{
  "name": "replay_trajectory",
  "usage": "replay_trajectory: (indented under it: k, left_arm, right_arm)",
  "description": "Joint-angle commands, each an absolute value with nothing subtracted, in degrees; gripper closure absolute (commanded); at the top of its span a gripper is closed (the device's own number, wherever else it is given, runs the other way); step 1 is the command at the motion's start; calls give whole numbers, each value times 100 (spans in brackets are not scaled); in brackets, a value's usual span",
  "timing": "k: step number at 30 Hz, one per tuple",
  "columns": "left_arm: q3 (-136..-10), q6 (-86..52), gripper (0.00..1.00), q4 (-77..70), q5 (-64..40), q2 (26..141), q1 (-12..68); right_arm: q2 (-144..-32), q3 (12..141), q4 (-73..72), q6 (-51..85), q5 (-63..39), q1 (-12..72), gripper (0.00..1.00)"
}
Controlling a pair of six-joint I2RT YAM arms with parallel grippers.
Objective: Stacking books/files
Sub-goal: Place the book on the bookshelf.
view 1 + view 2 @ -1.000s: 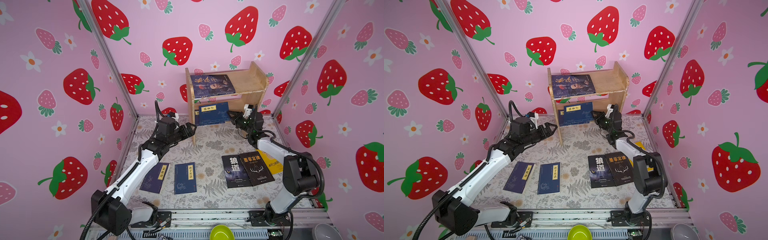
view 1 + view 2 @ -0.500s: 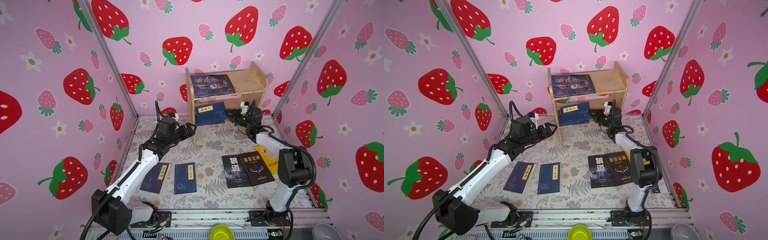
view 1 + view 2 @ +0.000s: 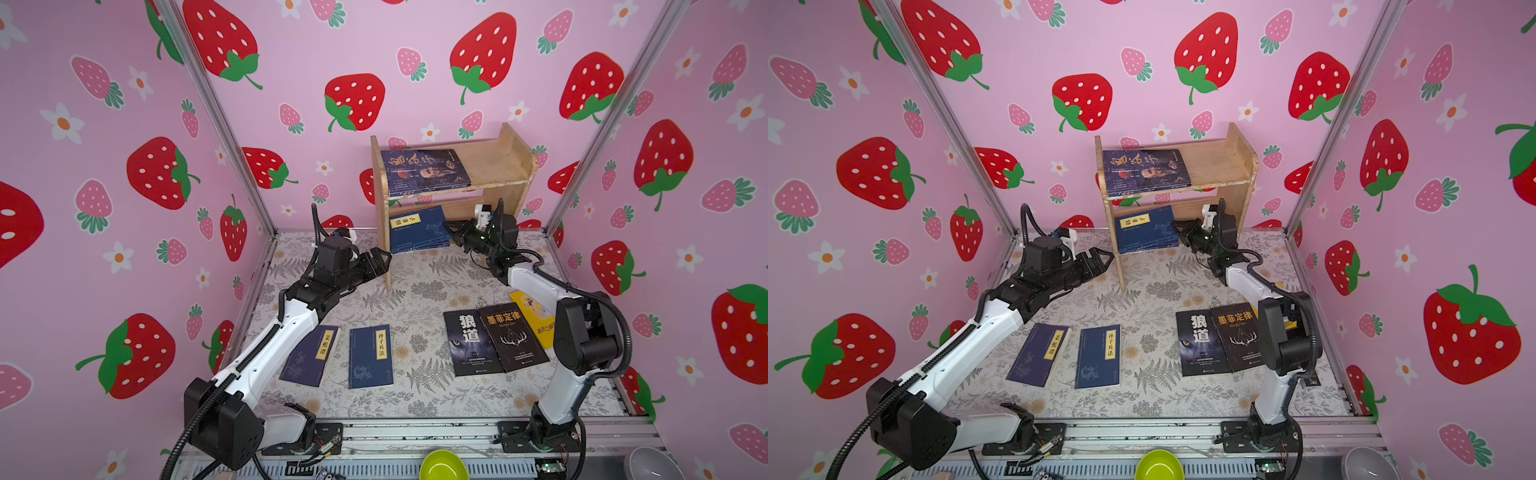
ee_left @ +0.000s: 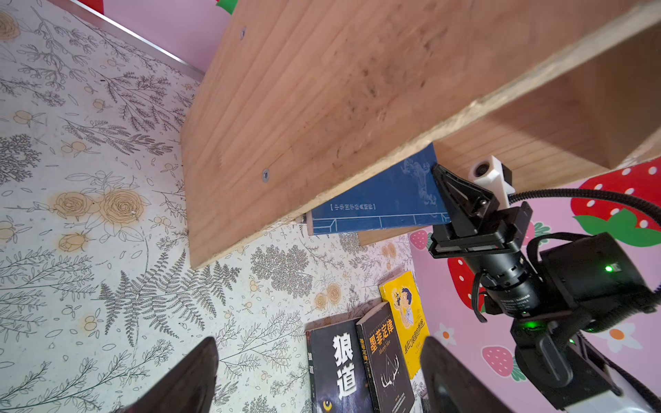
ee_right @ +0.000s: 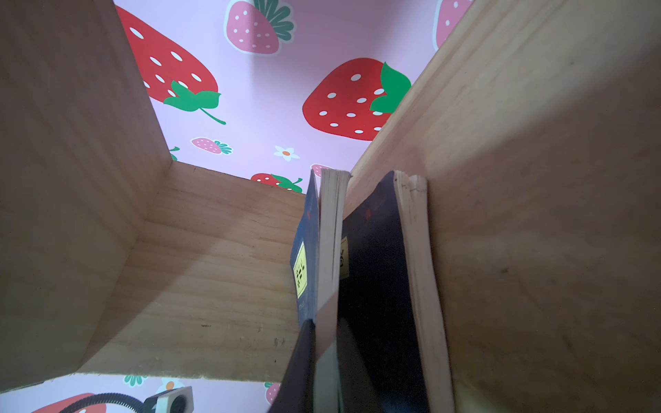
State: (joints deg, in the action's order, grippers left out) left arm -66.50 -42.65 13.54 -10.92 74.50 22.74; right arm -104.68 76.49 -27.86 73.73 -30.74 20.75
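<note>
A thin navy paperback (image 3: 419,228) with a yellow label lies in the lower bay of the bare-plank wooden shelf (image 3: 505,164), its rough page edge pinched by the closed right claw (image 3: 452,227). We see a second navy volume (image 5: 375,271) between it and the board. The left claw (image 3: 384,259) hangs agape beside the shelf's side panel, above the fern-printed counter (image 3: 415,293).

- I see a grey fern-printed tabletop (image 3: 415,399) with a pale wooden two-tier shelf (image 3: 494,166) standing at its back.
- Flat on the tabletop: tilted navy paperback (image 3: 309,355), straight navy paperback (image 3: 370,357), wolf-eyed black paperback (image 3: 471,343), antlered black paperback (image 3: 513,336), yellow paperback (image 3: 536,316).
- Shelf's top board: blue portrait paperback (image 3: 424,172), flat.
- Lower board: navy yellow-labelled books (image 3: 417,228).
</note>
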Motion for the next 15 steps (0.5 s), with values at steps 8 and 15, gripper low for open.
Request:
replay_trajectory:
  k: [8,15]
  left_arm:
    - [-6648,-4367,11,1162,-1096,7487,2268]
    - [-6677,-4355,11,1158,-1090,7495,2268]
  right_arm:
    - [-10583,7816,-2811,7471,-2789,2136,94]
    - [-10623,7866,-2626,7361,-2878,2162,93]
